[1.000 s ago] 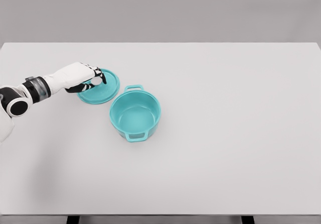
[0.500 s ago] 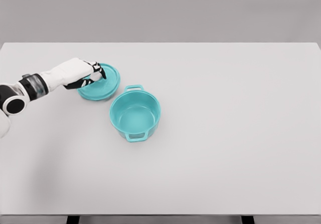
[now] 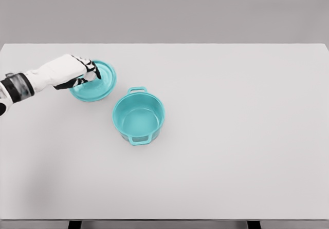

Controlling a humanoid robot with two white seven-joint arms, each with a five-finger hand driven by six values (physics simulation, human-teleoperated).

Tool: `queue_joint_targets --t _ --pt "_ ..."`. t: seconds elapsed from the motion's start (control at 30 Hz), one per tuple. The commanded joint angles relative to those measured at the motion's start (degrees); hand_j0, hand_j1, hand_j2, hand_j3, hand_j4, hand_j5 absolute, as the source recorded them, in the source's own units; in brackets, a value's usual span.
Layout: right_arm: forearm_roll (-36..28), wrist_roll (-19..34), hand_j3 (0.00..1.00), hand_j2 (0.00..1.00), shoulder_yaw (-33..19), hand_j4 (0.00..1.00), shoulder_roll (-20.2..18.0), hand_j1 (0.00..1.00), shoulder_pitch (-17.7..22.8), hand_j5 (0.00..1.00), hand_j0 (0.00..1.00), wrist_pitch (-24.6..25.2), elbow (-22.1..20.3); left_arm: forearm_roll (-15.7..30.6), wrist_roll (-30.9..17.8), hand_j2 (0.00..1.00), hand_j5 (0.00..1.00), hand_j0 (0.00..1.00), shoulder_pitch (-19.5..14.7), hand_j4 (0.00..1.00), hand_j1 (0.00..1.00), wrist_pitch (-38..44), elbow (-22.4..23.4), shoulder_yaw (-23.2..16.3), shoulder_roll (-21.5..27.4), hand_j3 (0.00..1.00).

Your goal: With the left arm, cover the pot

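Observation:
A teal pot stands uncovered on the white table, left of the middle, with one handle toward me and one away. Its teal lid is up and to the left of the pot, apart from it. My left hand comes in from the left edge and has its fingers curled over the lid's middle, where the knob shows between them and the thumb. I cannot tell whether the lid touches the table. The right arm is out of view.
The table's far edge runs behind the lid and its front edge lies along the bottom of the picture. A plain grey wall stands behind the table.
My left hand has drawn back to the left and slightly up with the lid in it, so the lid is now farther from the pot. The pot has not moved.

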State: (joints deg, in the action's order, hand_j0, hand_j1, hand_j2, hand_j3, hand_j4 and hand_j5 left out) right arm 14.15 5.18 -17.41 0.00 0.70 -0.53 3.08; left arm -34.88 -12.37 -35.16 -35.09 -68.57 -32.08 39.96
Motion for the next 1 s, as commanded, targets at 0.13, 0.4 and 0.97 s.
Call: queue_joint_targets --t 0.13,0.4,0.97 --pt "0.01 0.01 1.00 1.00 0.00 1.00 0.00 1.00 0.00 1.00 1.00 0.00 0.00 2.72 0.77 0.45 0.45 0.45 0.18 0.45 0.45 0.09 -5.52 -0.35 4.51 0.45" --pt "0.01 0.01 1.00 1.00 0.00 1.00 0.00 1.00 0.00 1.00 1.00 0.00 0.00 6.23 0.77 0.45 0.45 0.45 0.88 0.45 0.45 0.09 -11.67 -0.97 8.81 0.45" --pt "0.01 0.01 1.00 1.00 0.00 1.00 0.00 1.00 0.00 1.00 1.00 0.00 0.00 6.76 2.88 0.45 0.45 0.45 0.88 0.45 0.45 0.09 -19.67 -3.25 11.63 0.45"
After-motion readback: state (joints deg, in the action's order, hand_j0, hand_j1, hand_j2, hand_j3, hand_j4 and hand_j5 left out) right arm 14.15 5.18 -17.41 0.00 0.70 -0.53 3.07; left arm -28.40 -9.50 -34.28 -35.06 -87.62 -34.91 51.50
